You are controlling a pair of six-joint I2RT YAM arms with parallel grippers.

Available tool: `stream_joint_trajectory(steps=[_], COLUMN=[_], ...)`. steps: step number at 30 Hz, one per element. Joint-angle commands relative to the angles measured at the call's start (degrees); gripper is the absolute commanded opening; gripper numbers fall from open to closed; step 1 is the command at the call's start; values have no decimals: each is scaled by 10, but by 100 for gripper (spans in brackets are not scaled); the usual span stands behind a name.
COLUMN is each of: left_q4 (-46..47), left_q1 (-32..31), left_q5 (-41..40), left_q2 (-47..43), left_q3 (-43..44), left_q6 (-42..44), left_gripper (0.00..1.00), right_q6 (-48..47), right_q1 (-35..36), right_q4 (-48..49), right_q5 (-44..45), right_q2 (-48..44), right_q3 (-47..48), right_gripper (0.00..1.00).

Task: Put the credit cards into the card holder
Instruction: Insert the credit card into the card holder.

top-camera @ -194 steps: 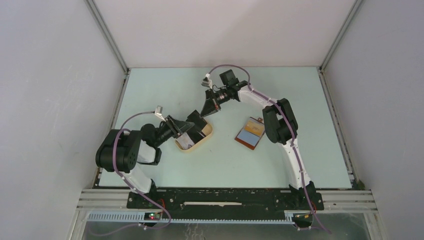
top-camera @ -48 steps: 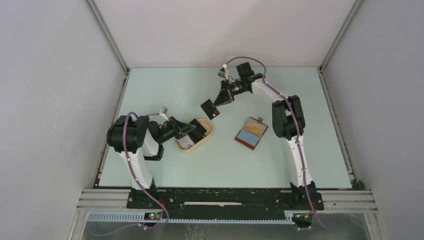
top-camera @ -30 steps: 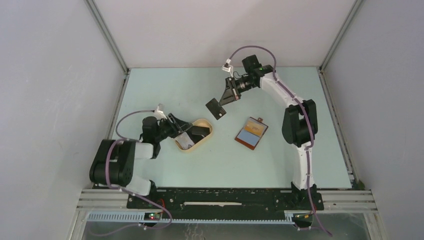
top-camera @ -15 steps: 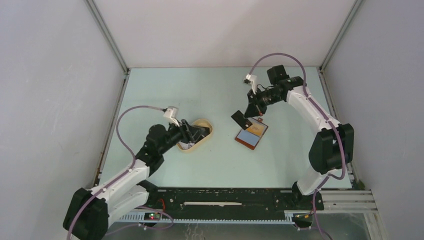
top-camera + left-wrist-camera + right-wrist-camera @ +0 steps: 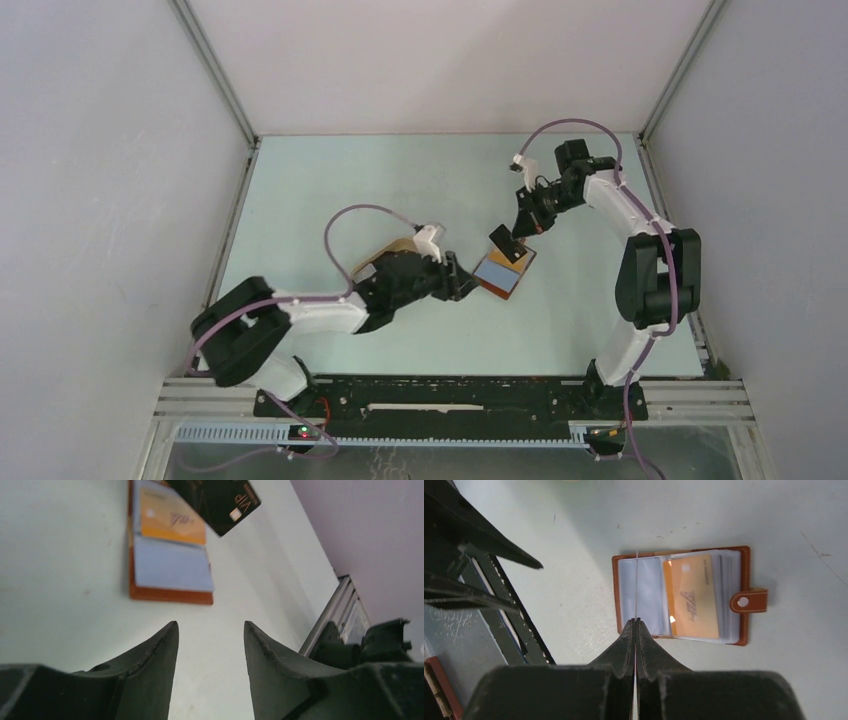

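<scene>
top external view: the left arm is stretched low over the tabletop [image 5: 330, 180] from its base, with the forearm laid out rightward. the left gripper [image 5: 465, 283] is aimed at the card holder [image 5: 508, 275], which lies open just ahead of its tips. a beige tray [image 5: 390, 248] is partly hidden behind this arm. the right arm is raised from its base and bent at the elbow, and its wrist is turned back and down. the right gripper [image 5: 522, 222] is held above the far end of the card holder, with a black card [image 5: 502, 243] hanging from it.

left wrist view: the fingers of the left gripper [image 5: 210, 625] are set apart and nothing is held between them. the card holder [image 5: 167, 594] is seen ahead on the tabletop. an orange card [image 5: 170, 520] is seen in its far half and a pale card [image 5: 172, 570] in its near half. the black card [image 5: 220, 500] is held above the far end, and "vip" can be read on it in gold. the script on the orange card is too blurred to read.

right wrist view: the right gripper [image 5: 635, 622] is closed on the black card [image 5: 636, 580], which is seen edge-on as a thin line. the card holder [image 5: 684, 597] lies directly below, with its snap tab [image 5: 749, 601] to the right. the small print on the orange card [image 5: 694, 597] cannot be read.
</scene>
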Motion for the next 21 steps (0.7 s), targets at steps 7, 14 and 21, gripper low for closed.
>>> stream_joint_trajectory(steps=[7, 14, 21], left_q4=[23, 55, 104], left_q1=[-38, -65, -64], left_q5=[-71, -162, -165], left_q2=[179, 166, 222], left_q3=[135, 52, 51], left_q6=[-205, -286, -348], left_gripper=[52, 55, 58], right_q6=[5, 7, 8], right_q1=[-24, -24, -23], right_q4=[-3, -4, -6], right_q5=[-30, -41, -46], right_q2=[6, 5, 7], right_q3=[12, 13, 12], right_gripper=[0, 0, 0])
